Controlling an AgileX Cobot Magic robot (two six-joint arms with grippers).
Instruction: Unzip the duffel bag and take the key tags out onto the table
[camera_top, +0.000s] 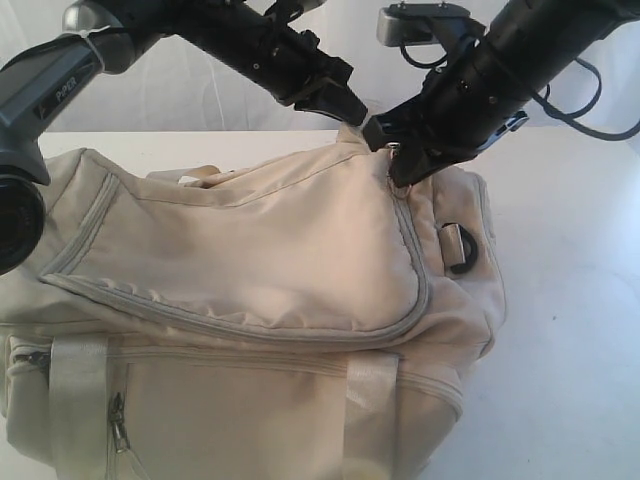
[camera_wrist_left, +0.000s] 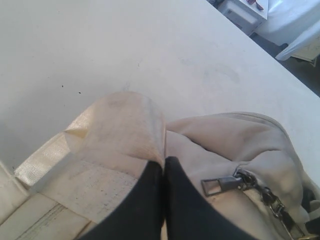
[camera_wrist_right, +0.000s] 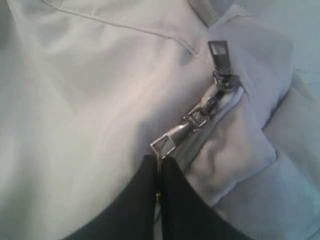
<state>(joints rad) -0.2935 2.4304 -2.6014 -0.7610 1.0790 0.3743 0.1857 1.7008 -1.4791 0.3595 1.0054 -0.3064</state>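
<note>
The cream duffel bag (camera_top: 260, 260) fills the near side of the white table (camera_top: 570, 320), and its grey zipper (camera_top: 415, 270) is closed. My left gripper (camera_wrist_left: 164, 163) is shut on a cream fabric tab (camera_wrist_left: 125, 130) at the bag's far end. Next to it, my right gripper (camera_wrist_right: 160, 160) is shut on a metal zipper pull (camera_wrist_right: 172, 139). A second zipper pull (camera_wrist_right: 218, 51) lies free just beyond it. In the exterior view both grippers meet above the bag's far top corner, the left gripper (camera_top: 350, 108) and the right gripper (camera_top: 380, 132). The key tags are hidden.
A black D-ring (camera_top: 462, 245) hangs on the bag's right end. A side pocket zipper (camera_top: 118, 425) and a pale webbing strap (camera_top: 78, 400) face the front. Bare table (camera_wrist_left: 100, 45) lies beyond the bag. White furniture (camera_wrist_left: 245, 11) stands past the table edge.
</note>
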